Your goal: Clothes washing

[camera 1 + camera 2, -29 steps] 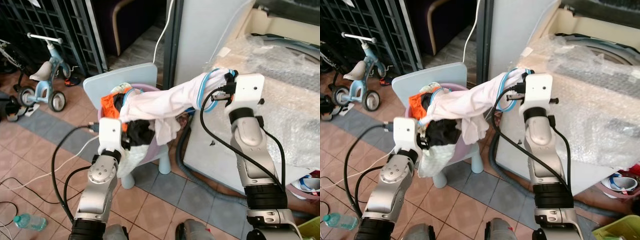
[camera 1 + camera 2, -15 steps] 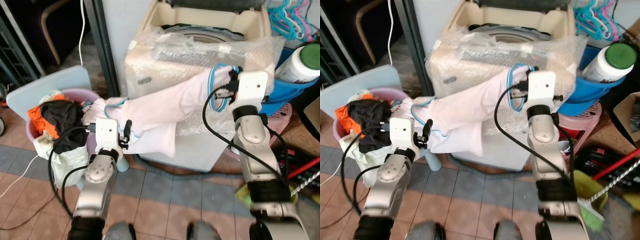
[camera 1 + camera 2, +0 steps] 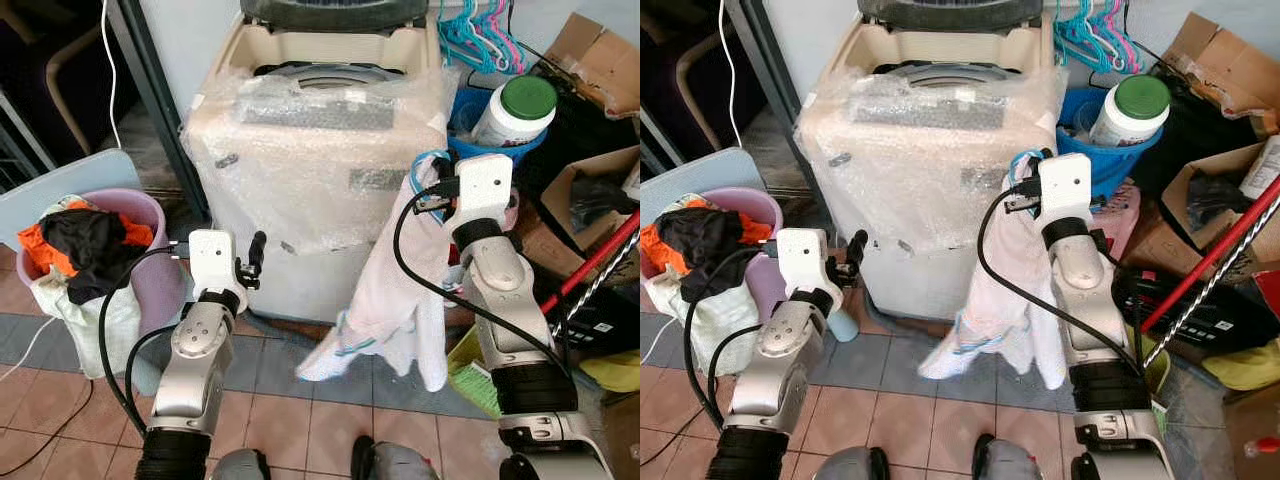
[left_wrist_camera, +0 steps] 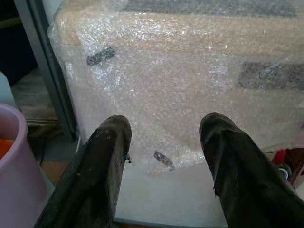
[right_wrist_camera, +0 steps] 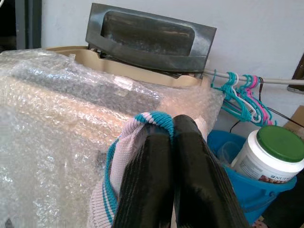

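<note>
A top-loading washing machine (image 3: 310, 150) wrapped in bubble wrap stands straight ahead with its dark lid (image 5: 147, 35) raised. My right gripper (image 5: 172, 124) is shut on the blue-trimmed collar of a pale pink garment (image 3: 395, 300), which hangs down in front of the machine's right corner, almost to the floor. My left gripper (image 4: 164, 128) is open and holds nothing, level with the machine's front left. A pink laundry basket (image 3: 160, 215) with orange and black clothes (image 3: 85, 240) stands at the left.
A blue bucket (image 3: 470, 140) with a green-lidded white jar (image 3: 515, 110) stands right of the machine, with hangers (image 3: 475, 30) above it. Cardboard boxes (image 3: 600, 60), a red pole (image 3: 600, 260) and clutter crowd the right. A pale blue chair back rises behind the basket.
The view has swung right from the basket to the washing machine. The garment, earlier stretched between the basket and the right gripper, now hangs from the right gripper alone; the left gripper is free of it.
</note>
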Tool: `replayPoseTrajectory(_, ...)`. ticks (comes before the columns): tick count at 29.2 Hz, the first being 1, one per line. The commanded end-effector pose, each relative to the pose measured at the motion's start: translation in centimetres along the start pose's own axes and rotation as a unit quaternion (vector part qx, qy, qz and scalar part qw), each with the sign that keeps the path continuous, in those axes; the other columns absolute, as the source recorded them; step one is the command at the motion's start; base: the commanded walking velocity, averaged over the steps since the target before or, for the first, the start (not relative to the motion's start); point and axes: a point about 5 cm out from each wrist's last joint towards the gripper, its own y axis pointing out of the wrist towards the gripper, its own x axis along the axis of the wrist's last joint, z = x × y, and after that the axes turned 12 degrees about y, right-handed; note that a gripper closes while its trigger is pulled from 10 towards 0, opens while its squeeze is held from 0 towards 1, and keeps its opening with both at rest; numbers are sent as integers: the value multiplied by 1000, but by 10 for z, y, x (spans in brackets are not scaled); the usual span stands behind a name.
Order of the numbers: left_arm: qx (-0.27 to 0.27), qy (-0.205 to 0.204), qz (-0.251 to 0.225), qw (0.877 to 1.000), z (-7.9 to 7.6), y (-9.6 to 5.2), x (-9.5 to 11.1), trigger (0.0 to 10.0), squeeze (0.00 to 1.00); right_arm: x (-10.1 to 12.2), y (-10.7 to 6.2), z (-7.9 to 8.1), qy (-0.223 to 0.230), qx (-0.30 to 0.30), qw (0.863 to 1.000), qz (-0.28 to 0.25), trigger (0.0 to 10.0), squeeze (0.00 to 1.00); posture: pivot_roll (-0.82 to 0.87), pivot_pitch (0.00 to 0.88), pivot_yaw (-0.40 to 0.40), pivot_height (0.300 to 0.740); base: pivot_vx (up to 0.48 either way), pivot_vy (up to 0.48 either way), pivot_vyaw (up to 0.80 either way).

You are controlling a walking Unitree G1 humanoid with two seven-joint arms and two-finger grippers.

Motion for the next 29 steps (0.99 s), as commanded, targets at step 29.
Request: replayPoseTrajectory(29, 28, -12, 12, 999, 7, 2, -2, 10000, 0, 92, 57, -17, -72, 46, 986, -141, 10000, 0, -33, 64, 32, 740, 416, 91, 0)
